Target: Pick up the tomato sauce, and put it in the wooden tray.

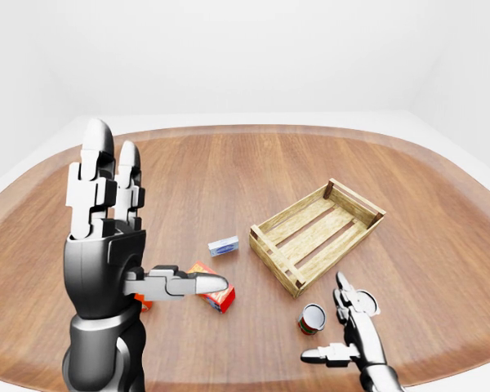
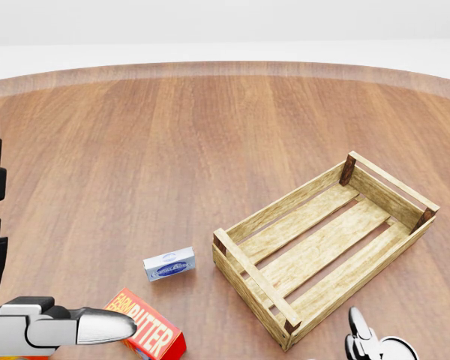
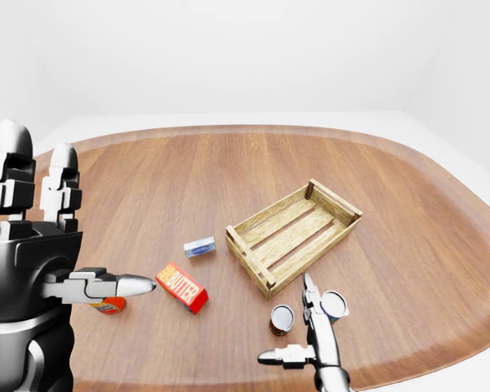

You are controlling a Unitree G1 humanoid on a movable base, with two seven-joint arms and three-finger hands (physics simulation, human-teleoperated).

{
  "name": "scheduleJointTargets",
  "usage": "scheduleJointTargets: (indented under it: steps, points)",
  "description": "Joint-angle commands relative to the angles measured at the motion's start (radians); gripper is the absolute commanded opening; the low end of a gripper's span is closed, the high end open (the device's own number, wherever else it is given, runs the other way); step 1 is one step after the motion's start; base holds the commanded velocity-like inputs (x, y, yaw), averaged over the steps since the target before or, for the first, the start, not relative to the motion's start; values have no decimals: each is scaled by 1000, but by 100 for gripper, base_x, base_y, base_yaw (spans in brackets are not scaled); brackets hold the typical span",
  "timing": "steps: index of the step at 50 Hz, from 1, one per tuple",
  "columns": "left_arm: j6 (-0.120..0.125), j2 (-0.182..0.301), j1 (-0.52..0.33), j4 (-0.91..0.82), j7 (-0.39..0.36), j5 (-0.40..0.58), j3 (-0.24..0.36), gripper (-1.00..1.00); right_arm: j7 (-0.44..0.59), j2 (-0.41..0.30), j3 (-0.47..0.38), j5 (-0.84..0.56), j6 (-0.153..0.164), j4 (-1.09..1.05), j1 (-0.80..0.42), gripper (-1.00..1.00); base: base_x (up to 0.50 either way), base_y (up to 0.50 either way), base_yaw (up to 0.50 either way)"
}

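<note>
The tomato sauce (image 1: 313, 318) is a small can with a red label, upright on the wooden table toward the bottom of the left-eye view, just below the tray's near corner. My right hand (image 1: 336, 327) is open right beside the can on its right, fingers pointing up and thumb stretched left below it, not closed round it. The wooden tray (image 1: 271, 257) is a slatted crate lying at an angle in the middle right, and nothing is in it. My left hand (image 1: 126, 237) is raised at the left, open, fingers upright and thumb pointing right.
A red butter box (image 3: 181, 287) lies left of the tray. A small blue-and-white box (image 3: 199, 246) sits above it. An orange item (image 3: 108, 305) shows partly under my left thumb. The round table's edge (image 3: 408, 371) runs close below my right hand.
</note>
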Motion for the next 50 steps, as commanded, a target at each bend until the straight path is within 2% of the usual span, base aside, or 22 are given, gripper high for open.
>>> scheduleJointTargets:
  steps: [1,30,50]
  points:
    - [0,1,-1,-2,2,1,-3,100,-8,-3,-11,2,0,81,-32,100,0,0,0]
    - [0,0,10,-3,1,8,-15,100,-41,-24,-45,-10,0,234,-149,100,0,0,0]
    - [0,-1,6,-2,-2,-1,-6,100,-72,-24,-23,-34,0,256,-192,100,0,0,0]
